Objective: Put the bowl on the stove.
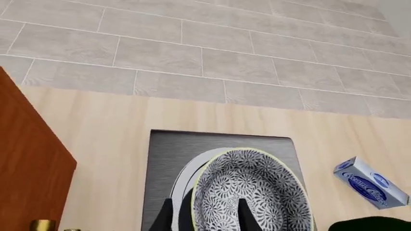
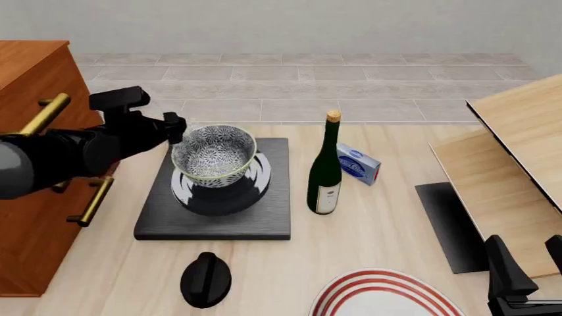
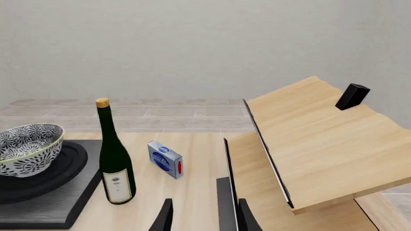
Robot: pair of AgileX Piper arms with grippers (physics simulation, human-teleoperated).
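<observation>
The bowl (image 2: 213, 153), with a dark grey-and-white floral pattern and a pale rim, is tilted over the raised burner of the black stove (image 2: 263, 220). I cannot tell whether it rests on the burner or hangs just above it. My left gripper (image 2: 176, 129) is open around the bowl's left rim, one finger inside and one outside. The left wrist view shows the bowl (image 1: 257, 192) between the fingers (image 1: 247, 216) with the stove (image 1: 163, 159) beneath. The right wrist view shows the bowl (image 3: 26, 144) at the stove (image 3: 38, 207). My right gripper (image 2: 530, 268) is open and empty at the front right.
A wine bottle (image 2: 326, 168) and a small blue box (image 2: 357, 164) stand right of the stove. A black knob (image 2: 205, 279) and a red-ringed white plate (image 2: 386, 299) lie in front. A wooden cabinet (image 2: 35, 217) is left; a wooden rack (image 2: 514, 151) and thin black mat (image 2: 448, 220) are right.
</observation>
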